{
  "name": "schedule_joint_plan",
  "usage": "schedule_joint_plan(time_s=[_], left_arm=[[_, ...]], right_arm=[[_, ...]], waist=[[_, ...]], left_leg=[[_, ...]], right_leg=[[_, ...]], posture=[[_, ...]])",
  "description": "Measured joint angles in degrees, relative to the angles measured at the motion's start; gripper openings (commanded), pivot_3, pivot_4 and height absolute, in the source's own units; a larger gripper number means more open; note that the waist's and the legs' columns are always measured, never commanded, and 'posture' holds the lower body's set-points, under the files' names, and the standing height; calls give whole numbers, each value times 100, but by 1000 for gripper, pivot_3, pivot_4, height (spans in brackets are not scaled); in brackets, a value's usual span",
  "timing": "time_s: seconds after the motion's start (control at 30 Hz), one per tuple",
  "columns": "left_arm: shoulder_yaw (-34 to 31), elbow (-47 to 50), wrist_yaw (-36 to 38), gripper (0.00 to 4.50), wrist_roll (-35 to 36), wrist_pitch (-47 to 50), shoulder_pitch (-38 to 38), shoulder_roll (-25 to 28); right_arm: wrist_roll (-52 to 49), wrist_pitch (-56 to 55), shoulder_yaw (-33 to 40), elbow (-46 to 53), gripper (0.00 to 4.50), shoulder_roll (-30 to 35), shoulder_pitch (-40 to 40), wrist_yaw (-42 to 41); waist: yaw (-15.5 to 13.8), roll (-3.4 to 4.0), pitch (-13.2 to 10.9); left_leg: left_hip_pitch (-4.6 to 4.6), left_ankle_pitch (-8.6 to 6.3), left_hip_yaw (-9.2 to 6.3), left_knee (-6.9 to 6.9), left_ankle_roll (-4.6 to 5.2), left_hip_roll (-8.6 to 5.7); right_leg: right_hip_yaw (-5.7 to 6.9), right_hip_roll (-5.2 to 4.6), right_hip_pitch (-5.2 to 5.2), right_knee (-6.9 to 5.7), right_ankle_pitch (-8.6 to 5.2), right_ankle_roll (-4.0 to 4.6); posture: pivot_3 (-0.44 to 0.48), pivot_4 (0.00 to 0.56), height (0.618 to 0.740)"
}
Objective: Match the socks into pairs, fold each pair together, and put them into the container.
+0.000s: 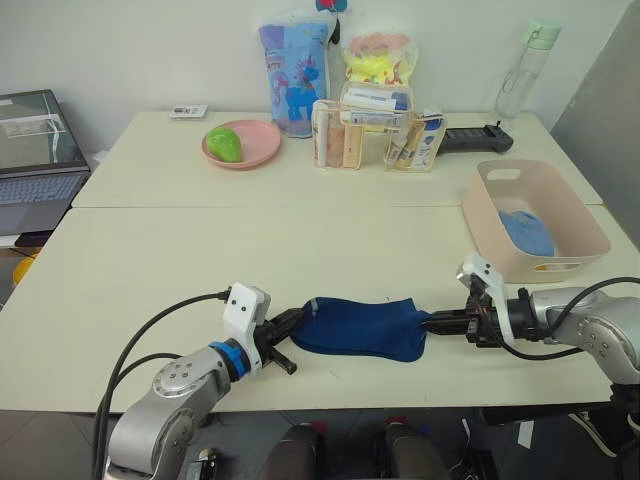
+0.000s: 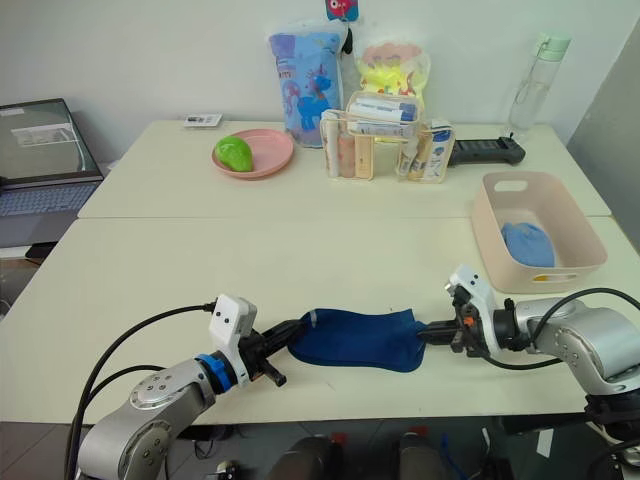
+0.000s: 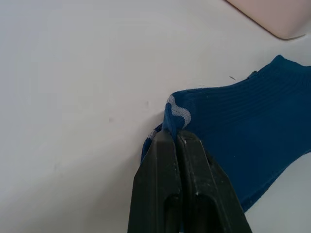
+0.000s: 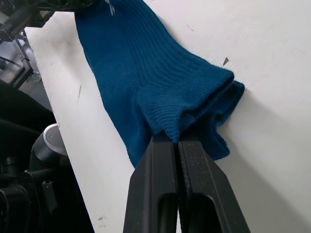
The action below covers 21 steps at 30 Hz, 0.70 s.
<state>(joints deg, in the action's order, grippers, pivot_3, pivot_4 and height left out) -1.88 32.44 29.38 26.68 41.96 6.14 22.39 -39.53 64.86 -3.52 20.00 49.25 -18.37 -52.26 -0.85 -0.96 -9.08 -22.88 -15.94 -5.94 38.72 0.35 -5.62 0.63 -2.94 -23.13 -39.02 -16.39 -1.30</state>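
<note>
Both pincers, left gripper point(image 1: 292, 326) and right gripper point(image 1: 432, 322), pinch opposite ends of the dark navy knit socks point(image 1: 360, 326). Folding seems next: bring the ends together, then carry them to the pale pink plastic tub point(image 1: 575, 215).

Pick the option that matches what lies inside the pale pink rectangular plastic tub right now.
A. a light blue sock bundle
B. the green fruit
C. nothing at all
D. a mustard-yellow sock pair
A: in the left eye view, a light blue sock bundle lies on the floor of the pale pink rectangular plastic tub, while the dark navy socks are stretched on the table between both grippers.

navy socks point(image 1: 362, 327) (stretched), grippers pinching ends
</note>
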Motion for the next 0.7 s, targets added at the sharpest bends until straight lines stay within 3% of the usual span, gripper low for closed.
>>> schedule_joint_plan(time_s=[0.7], left_arm=[[154, -3, 146, 22, 84, -393, 283, 153]], right_arm=[[-65, 168, 101, -179, 0, 19, 4, 4]], waist=[[-26, 0, 0]], left_leg=[[0, -3, 2, 0, 5, 0]], right_leg=[[-1, 0, 0, 2, 0, 0]], posture=[[0, 150, 740]])
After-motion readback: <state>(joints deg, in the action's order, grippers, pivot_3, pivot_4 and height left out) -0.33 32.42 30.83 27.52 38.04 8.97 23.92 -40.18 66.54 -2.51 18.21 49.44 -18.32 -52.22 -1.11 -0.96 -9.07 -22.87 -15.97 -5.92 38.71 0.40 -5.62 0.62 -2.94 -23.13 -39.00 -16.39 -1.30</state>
